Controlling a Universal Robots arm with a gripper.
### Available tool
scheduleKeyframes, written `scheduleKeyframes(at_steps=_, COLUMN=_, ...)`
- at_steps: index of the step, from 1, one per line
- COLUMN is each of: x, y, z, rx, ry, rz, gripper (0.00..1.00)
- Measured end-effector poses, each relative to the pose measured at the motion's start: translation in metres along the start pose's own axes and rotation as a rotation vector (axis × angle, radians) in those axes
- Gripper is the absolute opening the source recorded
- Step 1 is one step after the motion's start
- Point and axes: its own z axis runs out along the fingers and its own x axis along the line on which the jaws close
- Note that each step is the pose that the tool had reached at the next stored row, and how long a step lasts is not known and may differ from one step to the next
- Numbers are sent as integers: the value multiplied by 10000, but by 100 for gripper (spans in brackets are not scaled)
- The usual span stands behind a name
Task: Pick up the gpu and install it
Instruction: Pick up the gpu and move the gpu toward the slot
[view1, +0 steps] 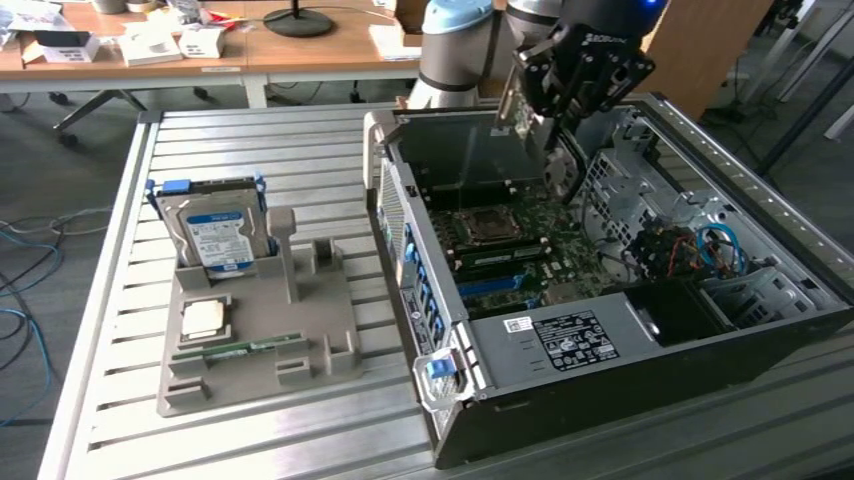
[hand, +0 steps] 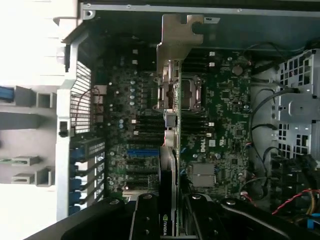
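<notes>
The end effector (hand: 169, 212) is clamped on the gpu (hand: 168, 170) and holds it on its thin edge. The card's long side runs straight out from the end effector, above the green board (hand: 225, 100) inside the computer case (view1: 561, 345).

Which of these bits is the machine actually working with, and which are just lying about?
In the job: black claw; thin dark card with silvery end bracket, held in it; open dark computer case.
Lying about: boxy hard drive with blue-white label; narrow green memory stick; square silvery chip; grey plastic holder.
</notes>
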Motion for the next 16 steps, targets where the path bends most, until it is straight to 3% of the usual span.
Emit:
scheduleKeyframes(at_steps=4, x=-144, y=-1, z=-1, rx=-38, ry=0, rz=-1, gripper=26)
scheduleKeyframes(at_steps=8, x=-163, y=0, z=-2, rx=-40, ry=-1, rz=0, gripper=26)
scheduleKeyframes(at_steps=13, x=-324, y=0, z=-3, rx=-69, ry=0, rz=-7, gripper=26)
scheduleKeyframes(at_steps=16, x=-339, y=0, z=-3, rx=-74, ry=0, rz=-12, gripper=26)
